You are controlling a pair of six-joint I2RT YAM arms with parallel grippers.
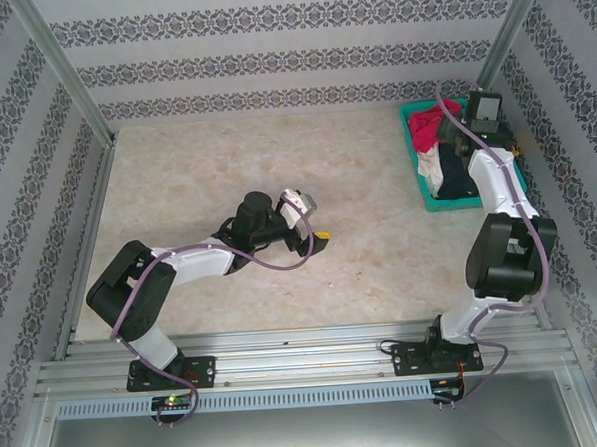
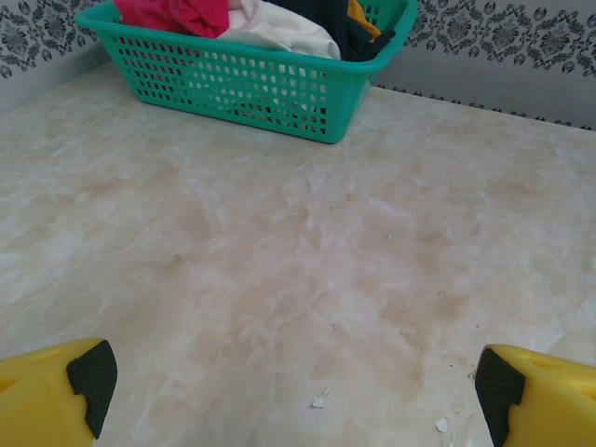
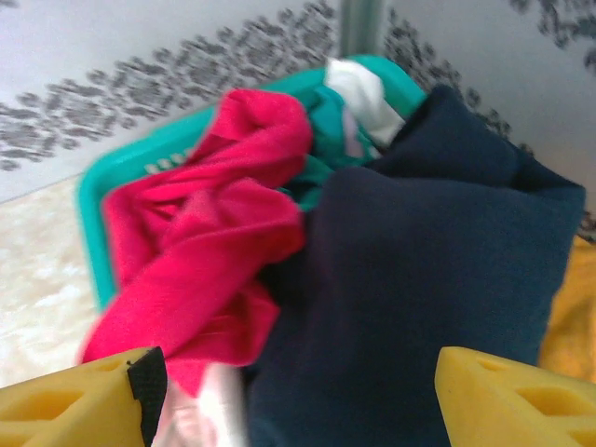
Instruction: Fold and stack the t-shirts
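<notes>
The left gripper (image 2: pixel 293 382) hovers low over the marbled table (image 1: pixel 225 157), jaws spread wide, gripping nothing. At the far right corner, the t-shirts (image 1: pixel 434 126) lie heaped in a teal basket (image 1: pixel 410 143), a red-pink shirt (image 3: pixel 205 233) against a navy shirt (image 3: pixel 419 279). The right gripper (image 3: pixel 293 391) hangs just above them, jaws parted.

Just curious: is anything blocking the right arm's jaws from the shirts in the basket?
Nothing visible does. The open right jaws hang directly over the navy shirt and red-pink shirt heaped in the basket.
</notes>
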